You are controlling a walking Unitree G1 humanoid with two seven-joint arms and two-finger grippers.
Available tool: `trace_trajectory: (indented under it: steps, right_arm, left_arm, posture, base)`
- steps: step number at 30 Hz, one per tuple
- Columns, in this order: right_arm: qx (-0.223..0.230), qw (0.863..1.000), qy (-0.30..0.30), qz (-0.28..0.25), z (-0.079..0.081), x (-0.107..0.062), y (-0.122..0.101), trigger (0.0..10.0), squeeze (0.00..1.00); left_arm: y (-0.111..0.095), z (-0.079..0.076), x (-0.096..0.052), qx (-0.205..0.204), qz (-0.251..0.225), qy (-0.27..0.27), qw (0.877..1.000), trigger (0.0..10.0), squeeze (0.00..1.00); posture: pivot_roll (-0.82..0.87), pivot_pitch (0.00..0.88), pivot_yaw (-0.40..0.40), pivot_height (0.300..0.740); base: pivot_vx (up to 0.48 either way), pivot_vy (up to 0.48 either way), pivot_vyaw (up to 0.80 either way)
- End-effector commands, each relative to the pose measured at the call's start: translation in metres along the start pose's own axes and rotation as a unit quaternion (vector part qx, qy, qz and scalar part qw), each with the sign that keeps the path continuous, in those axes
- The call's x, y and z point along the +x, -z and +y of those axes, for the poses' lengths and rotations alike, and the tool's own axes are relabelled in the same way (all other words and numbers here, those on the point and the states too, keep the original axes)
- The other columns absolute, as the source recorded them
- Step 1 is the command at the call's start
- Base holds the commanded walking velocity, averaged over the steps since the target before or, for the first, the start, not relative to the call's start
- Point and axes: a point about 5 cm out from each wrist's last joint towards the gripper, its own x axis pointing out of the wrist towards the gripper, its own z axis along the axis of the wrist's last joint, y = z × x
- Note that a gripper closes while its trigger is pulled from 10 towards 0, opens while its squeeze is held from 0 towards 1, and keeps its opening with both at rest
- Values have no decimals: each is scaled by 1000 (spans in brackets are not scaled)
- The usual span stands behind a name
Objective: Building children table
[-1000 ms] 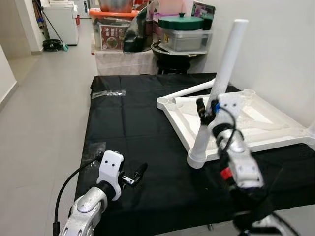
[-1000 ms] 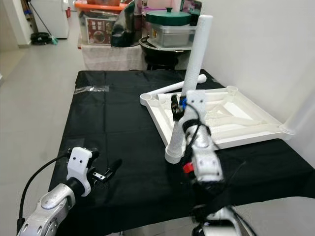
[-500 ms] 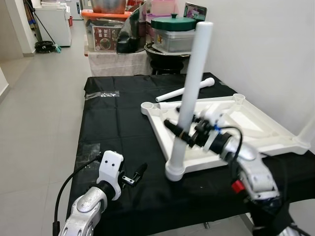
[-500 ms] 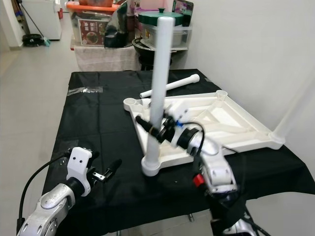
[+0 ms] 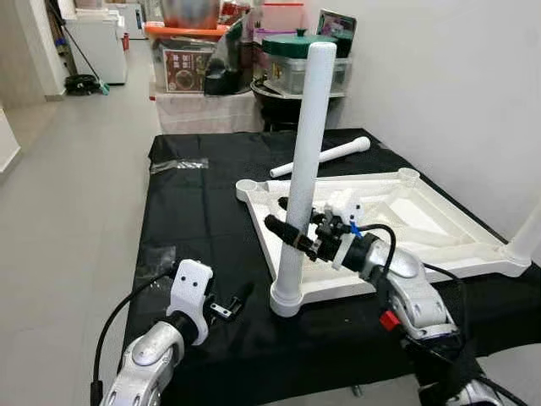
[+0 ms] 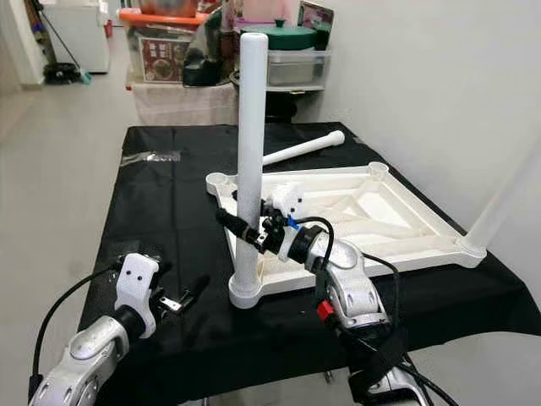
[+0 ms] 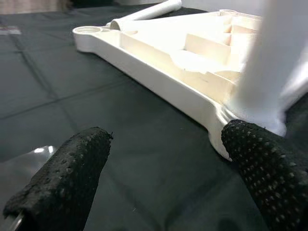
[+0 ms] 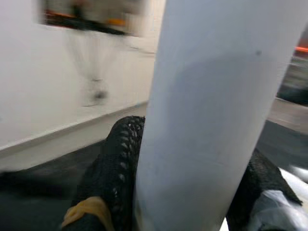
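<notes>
Black cloth point(image 5: 211, 211) covers the work table in a tiled room, clutter of bins and a green-lidded container point(image 5: 306, 44) at upper centre of the frame. Upside-down white tabletop point(image 5: 439, 224) lies flat at centre right, ribbed underside up. One white table leg point(image 5: 304, 161) stands upright, long axis vertical, its foot seated at the tabletop's near corner socket, lower centre. Right gripper point(image 5: 289, 228) reaches in from the lower right, its fingers clamped around the leg's lower part, one black finger point(image 8: 115, 168) on each side of the tube in the right wrist view. Spare leg point(image 5: 321, 157) lies flat on the cloth behind the tabletop, upper centre, long axis slanting toward upper right. Left gripper point(image 5: 230, 304) hovers low over the cloth at lower left, fingers apart, empty, pointing toward the socket corner, near but not touching. Right arm is the one on the leg; likely next is pressing or twisting it down along its vertical axis.
</notes>
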Motion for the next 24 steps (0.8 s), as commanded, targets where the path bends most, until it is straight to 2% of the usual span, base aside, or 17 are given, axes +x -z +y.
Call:
trace_trajectory:
  steps: [1,2,3,4,5,7,8,10,11,12,13,18,19,21,22,23,24]
  right_arm:
    - [-43,980,165,102,-31,-16,27,0,0]
    - [-45,965,226,126,-40,-21,34,0,0]
    - [-45,965,226,126,-40,-21,34,0,0]
    - [-48,942,292,158,-49,-30,44,0,0]
    - [-54,909,366,192,-57,-43,53,0,0]
    - [-54,909,366,192,-57,-43,53,0,0]
    - [-45,876,430,214,-61,-56,62,0,0]
    - [-45,876,430,214,-61,-56,62,0,0]
    - [-39,850,475,225,-60,-66,68,0,0]
    - [-39,850,475,225,-60,-66,68,0,0]
    - [-30,839,494,223,-55,-70,71,0,0]
    - [-16,844,494,207,-40,-61,69,0,0]
    - [-9,855,479,197,-37,-54,66,10000,0]
    - [-9,855,479,197,-37,-54,66,10000,0]
    - [-7,864,471,181,-37,-49,61,10000,153]
    - [-7,864,471,181,-37,-49,61,10000,153]
    - [15,866,476,153,-40,-47,56,10000,1000]
  left_arm:
    - [4,1,-1,6,10,-1,1000,10000,0]
    - [4,1,-1,7,10,-1,1000,10000,0]
    - [4,1,-1,7,10,-1,1000,10000,0]
    - [4,1,-1,7,10,-1,1000,10000,0]
    - [4,2,-1,8,10,-2,1000,10000,0]
    - [4,2,-1,8,10,-2,1000,10000,0]
    - [4,2,-1,8,10,-3,1000,10000,0]
    - [4,2,-1,8,10,-3,1000,10000,0]
    - [5,1,-1,8,10,-4,1000,10000,0]
    - [5,1,-1,8,10,-4,1000,10000,0]
    - [5,0,-1,8,11,-3,1000,10000,0]
    - [5,1,-1,8,11,-2,1000,10000,0]
    - [5,2,-1,9,11,-3,1000,10000,0]
    - [5,2,-1,9,11,-3,1000,10000,0]
    - [5,2,-1,8,11,-4,1000,10000,0]
    - [5,2,-1,8,11,-4,1000,10000,0]
    - [5,1,-1,7,11,-4,1000,10000,0]
  posture:
    - [102,0,-90,740]
    - [102,0,-90,740]
    - [102,0,-90,740]
    - [103,0,-92,740]
    - [103,0,-94,740]
    - [103,0,-94,740]
    - [106,0,-96,740]
    - [106,0,-96,740]
    - [103,0,-92,740]
    - [103,0,-92,740]
    - [104,0,-92,740]
    - [105,0,-94,740]
    - [103,0,-94,740]
    - [103,0,-94,740]
    - [99,0,-93,740]
    - [99,0,-93,740]
    - [98,0,-94,740]
  base:
    - [0,0,0]
    - [0,0,0]
    - [0,0,0]
    - [0,0,0]
    - [0,0,0]
    - [0,0,0]
    - [0,0,0]
    - [0,0,0]
    - [0,0,0]
    - [0,0,0]
    - [0,0,0]
    - [0,0,0]
    - [0,0,0]
    - [0,0,0]
    - [0,0,0]
    - [0,0,0]
    - [0,0,0]
